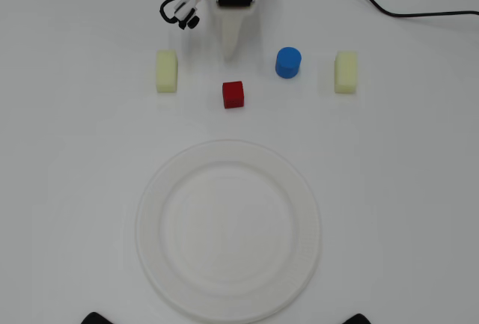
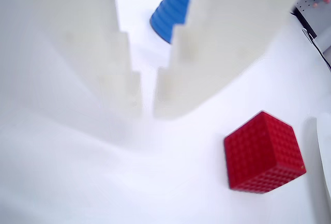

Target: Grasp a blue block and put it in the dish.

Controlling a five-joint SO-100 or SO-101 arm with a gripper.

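Wrist view first: my claw [image 2: 147, 111] fills the near field, its two pale fingers standing nearly together with only a narrow slit between them and nothing in it. Just past the tips, low and to the right, sits the red cube [image 2: 264, 153]. Farther off, peeking between the fingers at the top of the wrist view, is the blue block [image 2: 170, 13], well clear of the tips.

From overhead, the dish [image 1: 228, 230] lies empty at the bottom of the picture. Beyond it, the red cube [image 1: 233, 93], then the blue block [image 1: 288, 62] to the right of the claw [image 1: 231, 53], near but apart. Pale yellow blocks flank the row, one left [image 1: 166, 71], one right [image 1: 345, 72].

I judge I'm at the approach, nothing grasped yet. Next I need to spread the fingers, swing toward the blue block, and straddle it without nudging the red cube.
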